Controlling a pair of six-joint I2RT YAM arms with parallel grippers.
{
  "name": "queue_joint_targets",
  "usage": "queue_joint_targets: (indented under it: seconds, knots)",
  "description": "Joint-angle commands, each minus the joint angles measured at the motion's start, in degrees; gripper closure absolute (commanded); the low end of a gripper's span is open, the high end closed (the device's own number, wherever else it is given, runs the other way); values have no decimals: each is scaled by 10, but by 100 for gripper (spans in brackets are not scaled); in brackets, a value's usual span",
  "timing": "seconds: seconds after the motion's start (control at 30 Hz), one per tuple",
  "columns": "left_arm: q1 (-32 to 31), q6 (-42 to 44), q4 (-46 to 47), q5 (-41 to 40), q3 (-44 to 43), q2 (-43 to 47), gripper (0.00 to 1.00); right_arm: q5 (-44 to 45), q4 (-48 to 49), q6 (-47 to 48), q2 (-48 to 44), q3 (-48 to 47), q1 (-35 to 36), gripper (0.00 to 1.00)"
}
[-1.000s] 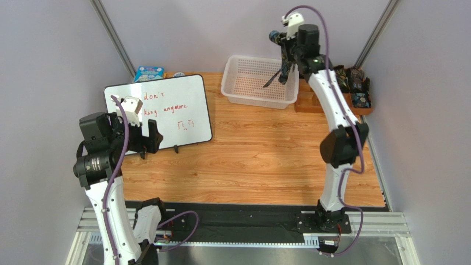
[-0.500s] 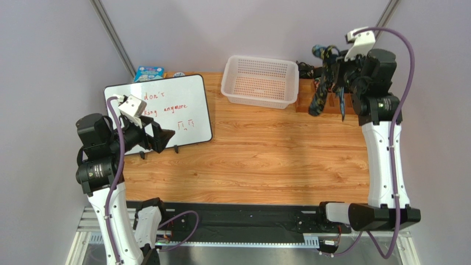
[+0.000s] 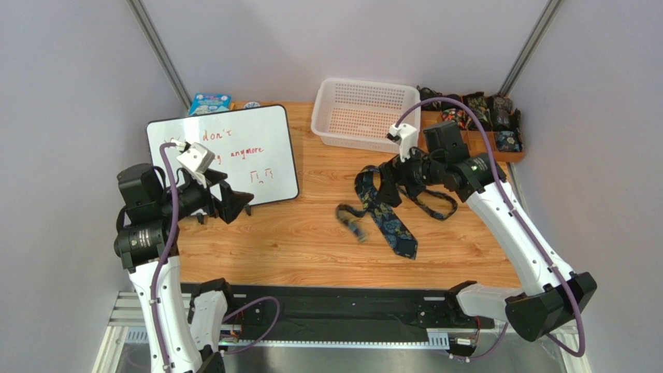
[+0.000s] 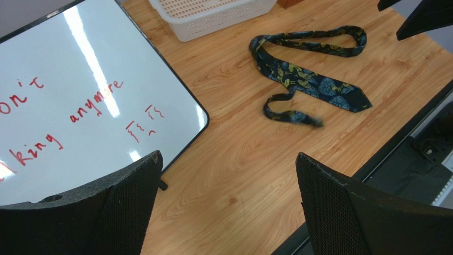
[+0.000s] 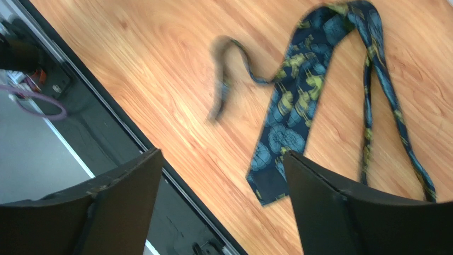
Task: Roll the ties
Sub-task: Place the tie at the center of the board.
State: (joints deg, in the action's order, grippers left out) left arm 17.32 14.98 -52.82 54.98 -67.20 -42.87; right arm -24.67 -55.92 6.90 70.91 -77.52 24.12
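Note:
A dark tie (image 3: pixel 389 216) with teal and yellow paisley lies loose on the wooden table, right of centre. It is folded into a loop, with its wide pointed end (image 3: pixel 406 247) toward the front. Its narrow end (image 5: pixel 222 90) is blurred. The same tie (image 4: pixel 308 79) also shows in the left wrist view. My right gripper (image 3: pixel 387 186) hovers open just above the tie (image 5: pixel 295 101), with nothing between its fingers (image 5: pixel 222 155). My left gripper (image 3: pixel 237 203) hangs open by the whiteboard's near corner, far from the tie, with bare table between its fingers (image 4: pixel 228 156).
A white perforated basket (image 3: pixel 362 141) stands at the back. A wooden box (image 3: pixel 506 154) holding more dark printed ties (image 3: pixel 486 113) sits at the back right. A whiteboard (image 3: pixel 233 155) with red writing lies at the left, with a blue packet (image 3: pixel 208 102) behind it.
The right arm swung from the back right down to the table's middle carrying the tie. Its gripper opened and the tie dropped onto the table. The left gripper shifted slightly right.

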Motion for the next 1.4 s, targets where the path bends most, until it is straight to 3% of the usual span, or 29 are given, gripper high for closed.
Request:
queue_joint_targets:
  seconds: [0.0,0.1,0.33,0.53,0.7,0.8,0.83,0.87,0.97,1.1,1.17,1.37]
  knots:
    - [-25,49,15,12,10,-14,0,49,-75,73,26,33,-47,19]
    - [-55,68,14,-15,17,-25,1,96,-59,88,69,60,-116,26]
    - [-164,110,15,-87,20,-59,3,160,-32,118,181,58,-302,25]
    - [-227,107,38,-119,15,-104,3,162,-38,76,247,55,-364,24]
    - [-246,84,63,-140,-6,-129,5,122,-28,29,305,34,-386,39]
    - [-246,77,66,-159,-8,-134,5,102,-17,11,336,24,-388,45]
    - [-246,73,66,-164,-7,-130,5,101,-12,9,352,23,-388,52]
    - [-247,69,67,-167,-1,-129,6,105,-11,7,358,20,-388,71]
    - [-246,36,75,-195,11,-116,7,122,-12,9,356,-9,-391,100]
    - [-244,-29,97,-204,37,-85,8,64,17,5,281,-78,-384,100]
    - [-243,-84,114,-219,60,-50,8,41,41,13,242,-130,-345,100]
    - [-192,-196,160,-241,93,29,7,16,55,61,200,-214,-154,100]
